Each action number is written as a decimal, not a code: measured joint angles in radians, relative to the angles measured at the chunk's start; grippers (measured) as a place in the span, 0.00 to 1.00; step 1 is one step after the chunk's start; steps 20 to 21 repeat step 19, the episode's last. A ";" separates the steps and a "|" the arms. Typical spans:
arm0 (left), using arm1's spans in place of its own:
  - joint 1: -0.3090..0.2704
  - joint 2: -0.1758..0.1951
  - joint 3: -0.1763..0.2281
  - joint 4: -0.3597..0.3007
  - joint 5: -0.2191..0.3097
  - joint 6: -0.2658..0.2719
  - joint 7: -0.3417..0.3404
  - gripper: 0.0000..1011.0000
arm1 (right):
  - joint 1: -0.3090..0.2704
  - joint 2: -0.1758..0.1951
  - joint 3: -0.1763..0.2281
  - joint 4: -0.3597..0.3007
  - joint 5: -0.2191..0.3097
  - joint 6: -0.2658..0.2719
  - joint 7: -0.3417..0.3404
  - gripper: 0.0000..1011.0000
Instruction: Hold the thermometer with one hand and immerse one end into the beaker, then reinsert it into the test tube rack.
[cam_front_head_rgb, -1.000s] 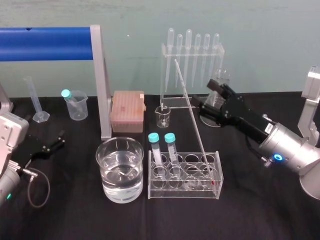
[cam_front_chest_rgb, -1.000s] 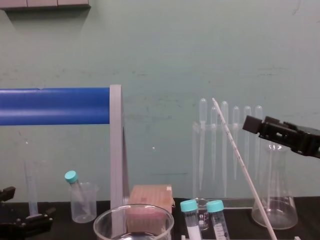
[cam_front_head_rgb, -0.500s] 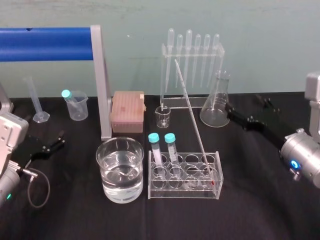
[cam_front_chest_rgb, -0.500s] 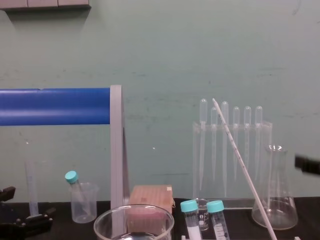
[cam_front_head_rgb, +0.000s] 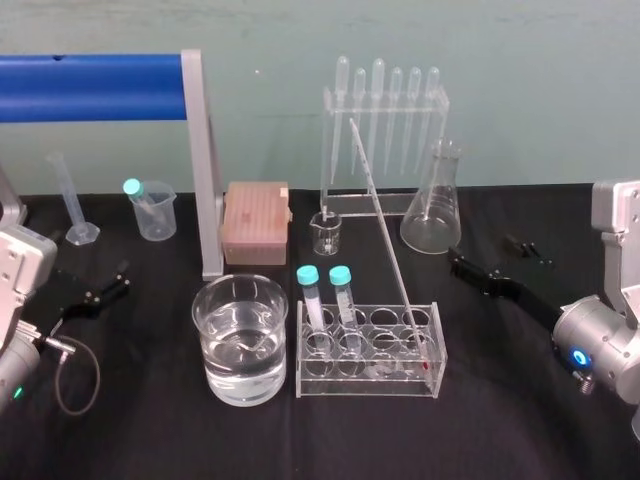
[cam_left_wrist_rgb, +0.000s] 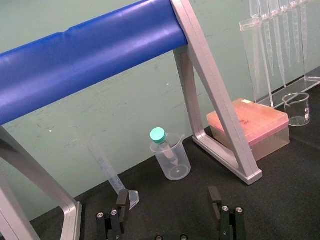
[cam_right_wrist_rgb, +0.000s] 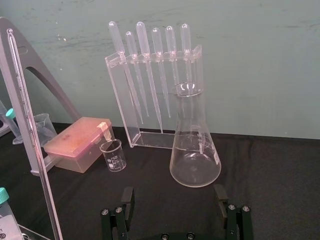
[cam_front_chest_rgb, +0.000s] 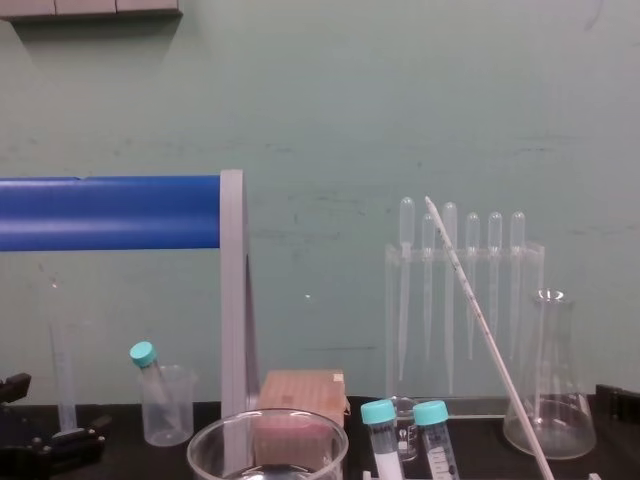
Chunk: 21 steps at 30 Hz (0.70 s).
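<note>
The thermometer leans in the clear test tube rack, red tip down at the rack's right end, top slanting back left toward the pipette stand; it also crosses the chest view and the right wrist view. The large beaker, part full of water, stands left of the rack. My right gripper lies low over the table to the right of the rack, open and holding nothing, well clear of the thermometer; its fingers are spread before the flask. My left gripper rests open at the far left.
A conical flask and a pipette stand stand behind the rack. A small glass beaker, a pink tip box, a blue-barred frame, a plastic beaker and a measuring cylinder line the back. Two capped tubes stand in the rack.
My right gripper has drawn back from beside the flask, moving right and down toward the table. The thermometer has stayed leaning in the rack. The left arm has not moved.
</note>
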 joint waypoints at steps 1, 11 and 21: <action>0.000 0.000 0.000 0.000 0.000 0.000 0.000 1.00 | 0.000 0.000 0.000 0.000 0.000 0.000 0.000 0.99; 0.000 0.000 0.000 0.000 0.000 0.000 0.000 1.00 | -0.001 0.003 -0.001 -0.004 -0.002 0.000 -0.007 0.99; 0.000 0.000 0.000 0.000 0.000 0.000 0.000 1.00 | -0.002 0.004 -0.001 -0.006 -0.003 -0.001 -0.010 0.99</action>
